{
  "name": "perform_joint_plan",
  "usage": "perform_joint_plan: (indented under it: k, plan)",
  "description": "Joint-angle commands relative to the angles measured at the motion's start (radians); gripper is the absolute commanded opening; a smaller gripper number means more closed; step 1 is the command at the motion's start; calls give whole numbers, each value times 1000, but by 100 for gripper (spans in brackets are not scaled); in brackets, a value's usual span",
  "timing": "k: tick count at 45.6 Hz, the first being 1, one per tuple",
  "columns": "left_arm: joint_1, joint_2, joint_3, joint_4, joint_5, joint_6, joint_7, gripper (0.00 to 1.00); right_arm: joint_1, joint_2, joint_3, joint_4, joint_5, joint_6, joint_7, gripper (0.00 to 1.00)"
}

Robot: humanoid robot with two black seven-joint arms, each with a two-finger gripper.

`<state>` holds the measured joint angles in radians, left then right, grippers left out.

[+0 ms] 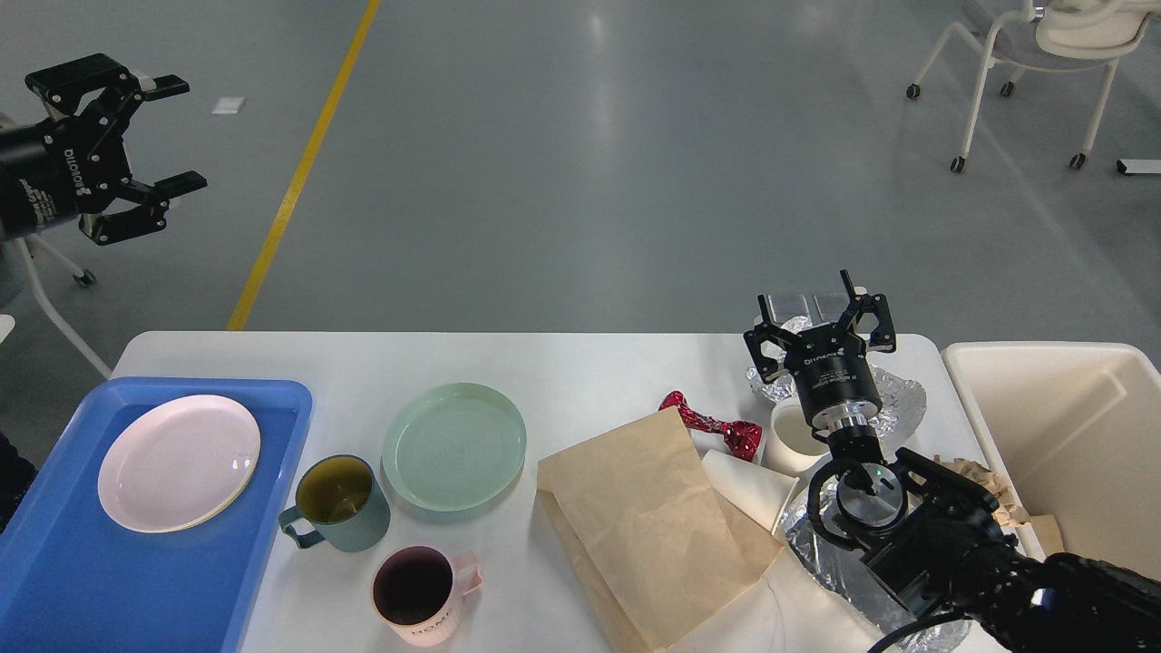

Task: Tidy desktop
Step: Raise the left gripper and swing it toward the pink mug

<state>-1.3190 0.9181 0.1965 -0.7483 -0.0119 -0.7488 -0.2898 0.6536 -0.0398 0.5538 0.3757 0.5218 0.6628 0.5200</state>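
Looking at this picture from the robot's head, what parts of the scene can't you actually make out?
- Head view: the white paper cup is partly hidden by the right tool.
- The crumpled foil is mostly covered by that arm.
- The cream bin is cut off by the right edge.
- The blue tray is cut off at the bottom left.
- What lies under the brown paper bag is hidden.

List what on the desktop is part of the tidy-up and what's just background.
Job: pink plate in blue tray; green plate; teal mug; pink mug; paper bag; red wrapper; foil; white cup; cream bin.

Background: chair; yellow floor line.
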Motion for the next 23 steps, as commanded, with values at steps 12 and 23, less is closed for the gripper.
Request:
perform_joint_plan:
  k: [12, 23]
  plan:
    - [-1130, 33, 1254, -768, 268, 124, -123, 100, 0, 0, 0, 0, 0, 0, 0, 100]
    - [-1280, -198, 1374, -936, 333, 187, -232, 100, 0, 0, 0, 0, 0, 0, -1, 100]
